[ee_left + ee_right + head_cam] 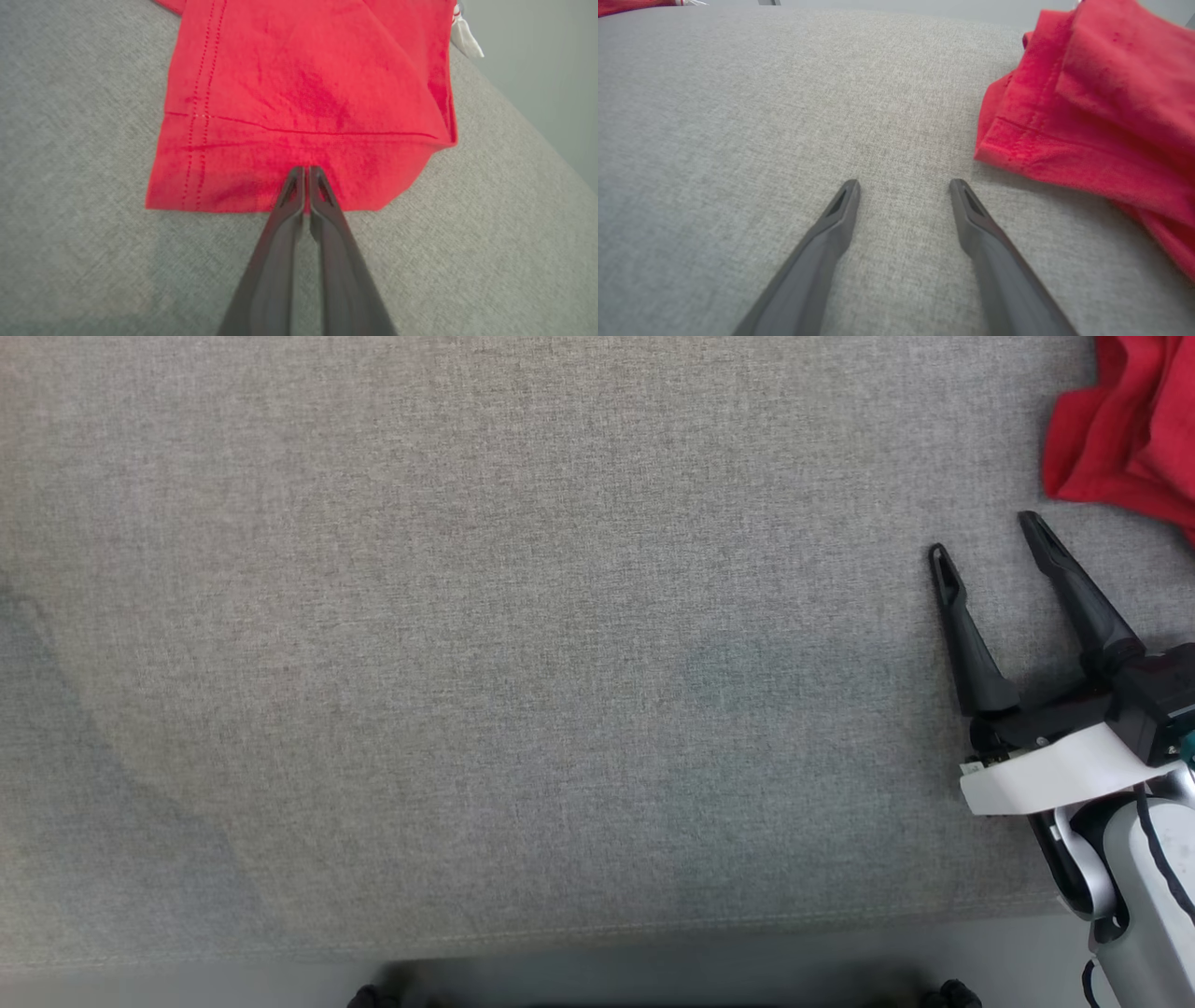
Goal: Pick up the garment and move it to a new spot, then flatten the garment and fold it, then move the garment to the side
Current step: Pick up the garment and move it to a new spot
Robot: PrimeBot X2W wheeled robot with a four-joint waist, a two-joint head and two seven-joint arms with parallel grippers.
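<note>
left gripper: fingers nearly together, over hem of red garment
right gripper: fingers spread above grey surface, near red folded cloth

The left tool has its fingers nearly together over the garment hem; the right tool holds its fingers spread wide.

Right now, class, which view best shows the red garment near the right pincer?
Right wrist view: red garment close, folds, hem plain. Head view crops it at the corner. Left wrist view: red cloth under the left pincer, perhaps another piece.
</note>
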